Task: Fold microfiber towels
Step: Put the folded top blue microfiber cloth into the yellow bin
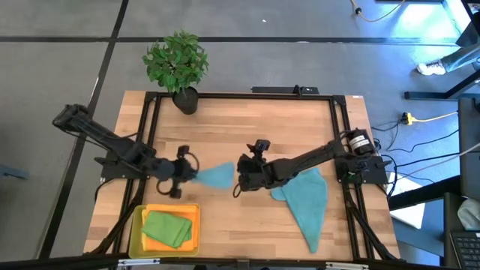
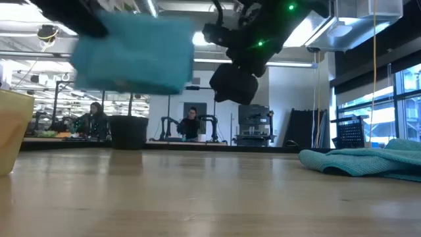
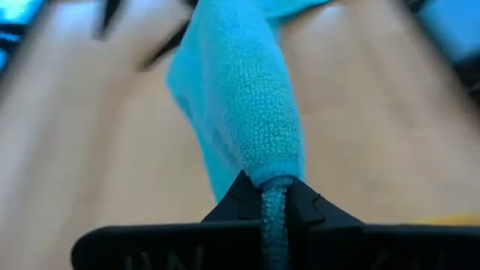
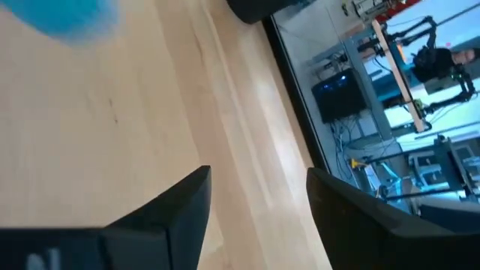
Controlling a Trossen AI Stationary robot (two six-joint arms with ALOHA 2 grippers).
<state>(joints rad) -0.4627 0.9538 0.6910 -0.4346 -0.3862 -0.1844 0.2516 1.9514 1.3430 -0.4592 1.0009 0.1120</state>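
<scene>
Beside the yellow tray (image 1: 136,229), already holding a folded green towel (image 1: 166,228): left gripper (image 1: 183,174) clamped on a teal towel (image 1: 216,175), lifted clear of the table (image 1: 247,225). Right gripper (image 1: 241,182), jaws wide and empty, just past that towel, away from the tray. Second teal towel (image 1: 306,201) unfolded, farther from the tray near the table's right edge; open wood between it and the tray.

A pale wooden table (image 1: 247,217) with a black frame carries everything. On it lie a crumpled teal towel (image 1: 306,202) at the right, a yellow tray (image 1: 138,222) holding a folded green towel (image 1: 168,227) at the front left, and a potted plant (image 1: 178,66) at the back edge.
</scene>
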